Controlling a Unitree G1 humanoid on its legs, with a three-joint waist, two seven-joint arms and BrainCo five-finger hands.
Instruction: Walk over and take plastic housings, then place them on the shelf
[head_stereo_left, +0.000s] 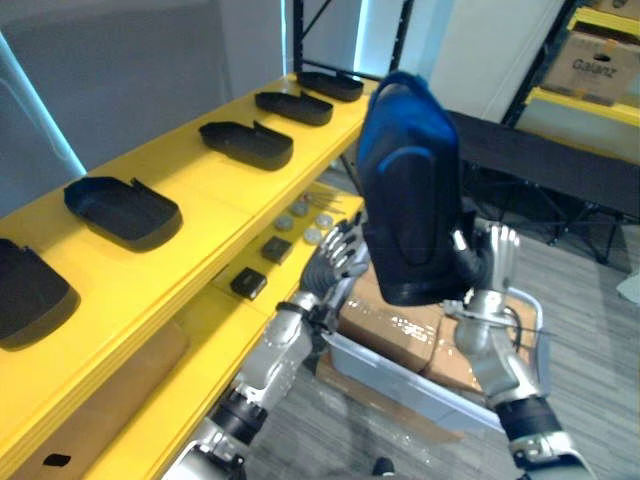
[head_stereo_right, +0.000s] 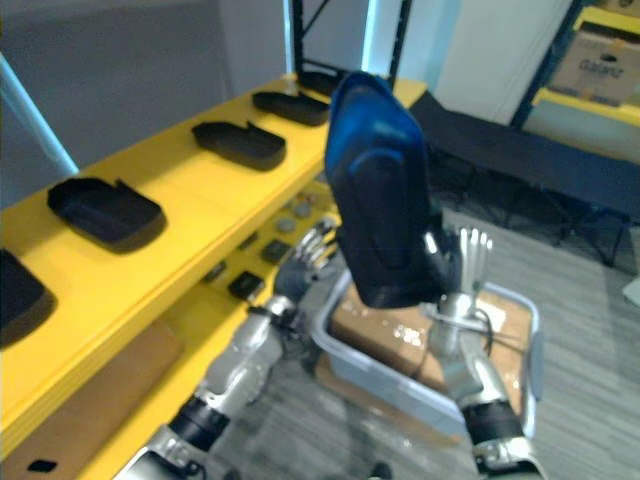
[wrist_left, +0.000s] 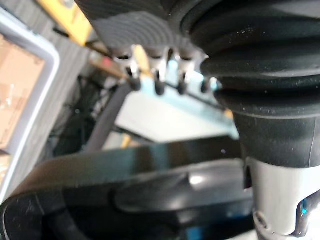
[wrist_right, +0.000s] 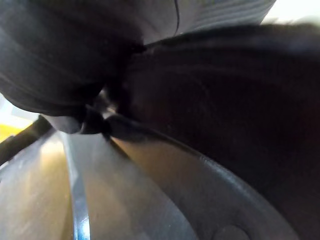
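Note:
A large black plastic housing with a blue sheen on top stands upright in the air, held by my right hand alone. My left hand is open just off its left side with the fingers straight, and the housing's rim shows just past them. On the other side my right hand holds it, fingers pointing straight up. Beside them runs the yellow shelf, where several more black housings lie in a row, such as one at the near left and one in the middle.
The lower yellow shelf board carries small black blocks and round silver parts. A grey bin with cardboard boxes sits on the floor under the held housing. A black bench stands behind, and a far rack holds a cardboard box.

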